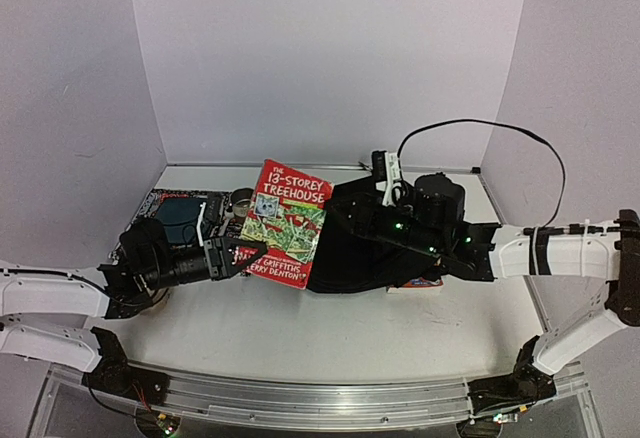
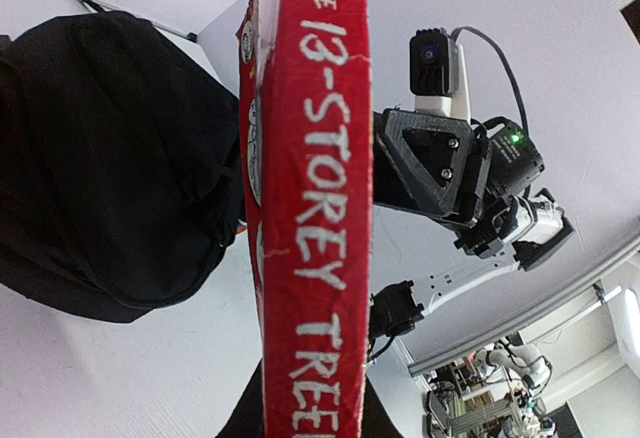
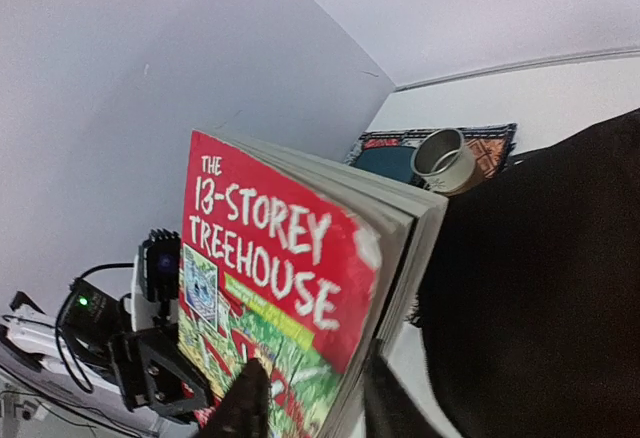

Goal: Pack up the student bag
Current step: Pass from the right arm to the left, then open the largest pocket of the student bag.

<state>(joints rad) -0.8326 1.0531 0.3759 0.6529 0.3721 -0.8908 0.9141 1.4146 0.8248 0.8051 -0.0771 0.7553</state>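
Observation:
A red paperback, "The 13-Storey Treehouse" (image 1: 286, 222), is held up off the table, tilted, just left of the student bag (image 1: 372, 254), a soft black backpack lying at the centre. My left gripper (image 1: 243, 255) is shut on the book's lower spine end. In the left wrist view the red spine (image 2: 318, 208) runs up between its fingers (image 2: 240, 416), with the bag (image 2: 100, 158) to the left. My right gripper (image 3: 312, 386) stands open near the book's (image 3: 270, 258) page edge. The bag (image 3: 550, 288) fills the right of that view.
A small metal cup (image 1: 241, 198) and a teal object (image 3: 385, 163) rest on a patterned flat mat (image 1: 165, 208) at the back left. An orange edge (image 1: 425, 283) shows under the bag's right side. White walls close in the table on three sides.

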